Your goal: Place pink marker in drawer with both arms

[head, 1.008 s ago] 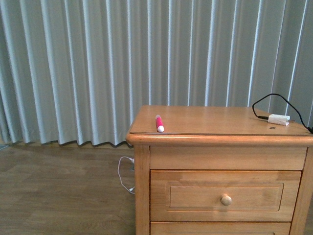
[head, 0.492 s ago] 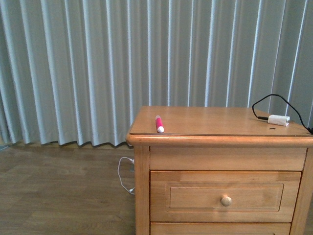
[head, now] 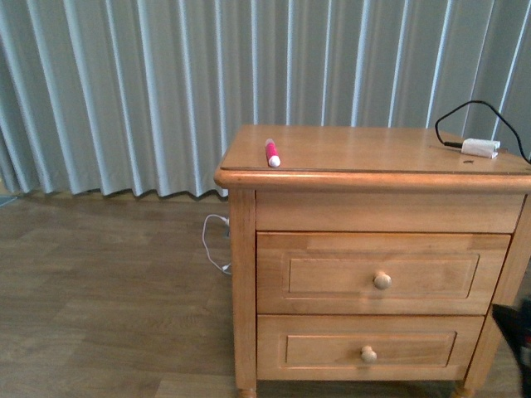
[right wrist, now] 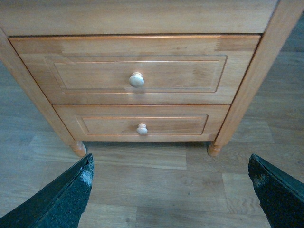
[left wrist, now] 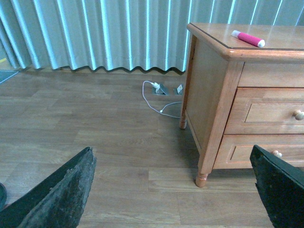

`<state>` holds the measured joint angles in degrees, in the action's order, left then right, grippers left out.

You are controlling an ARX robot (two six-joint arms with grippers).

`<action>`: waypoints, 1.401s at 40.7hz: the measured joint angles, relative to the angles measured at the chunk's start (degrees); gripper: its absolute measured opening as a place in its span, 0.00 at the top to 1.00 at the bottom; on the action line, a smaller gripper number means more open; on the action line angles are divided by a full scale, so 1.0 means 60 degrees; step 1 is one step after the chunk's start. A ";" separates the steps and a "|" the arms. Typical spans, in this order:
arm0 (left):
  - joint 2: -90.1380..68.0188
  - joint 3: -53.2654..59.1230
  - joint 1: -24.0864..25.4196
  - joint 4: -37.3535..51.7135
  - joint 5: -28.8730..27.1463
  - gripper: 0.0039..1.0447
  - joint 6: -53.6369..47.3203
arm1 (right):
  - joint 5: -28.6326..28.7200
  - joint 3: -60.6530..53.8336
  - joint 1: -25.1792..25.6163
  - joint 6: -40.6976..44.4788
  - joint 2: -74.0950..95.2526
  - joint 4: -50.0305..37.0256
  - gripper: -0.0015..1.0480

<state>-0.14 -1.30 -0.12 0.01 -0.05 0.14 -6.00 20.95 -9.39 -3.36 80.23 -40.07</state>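
Note:
The pink marker (head: 271, 152) lies on the nightstand's top near its front left corner; it also shows in the left wrist view (left wrist: 247, 38). The drawer (head: 332, 275), the taller upper one with a round knob (head: 382, 280), is shut; it fills the top of the right wrist view (right wrist: 180, 71). My left gripper (left wrist: 173, 190) is open and empty, low over the floor to the left of the nightstand. My right gripper (right wrist: 171, 190) is open and empty, low in front of the drawers. A dark piece of an arm (head: 514, 332) shows at the lower right of the front view.
A shallower drawer (head: 332, 348) with a smaller knob sits shut below. A white plug (head: 479, 148) on a black cable lies at the top's right side. A white cable (left wrist: 154, 97) trails on the wooden floor by the curtain (head: 124, 83).
The front view has shifted: the nightstand now sits higher in the picture, the lower drawer has come into view, and a dark arm part has appeared at the lower right. The marker has not moved.

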 joint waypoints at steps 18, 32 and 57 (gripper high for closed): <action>0.0000 0.0000 0.0000 0.0000 0.0000 0.06 -0.0004 | -0.0506 0.4433 -0.0525 -0.0098 0.6014 -0.1049 0.09; 0.0000 0.0000 0.0000 0.0000 0.0000 0.06 -0.0004 | -0.0601 0.6936 -0.0557 -0.0182 0.7836 -0.0397 0.09; 0.0000 0.0000 0.0000 0.0000 0.0004 0.06 -0.0004 | -0.0463 0.8976 -0.0452 -0.0007 0.9184 0.0499 0.09</action>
<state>-0.14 -1.30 -0.12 0.01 -0.03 0.12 -8.78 74.81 -12.10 -3.40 135.33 -37.08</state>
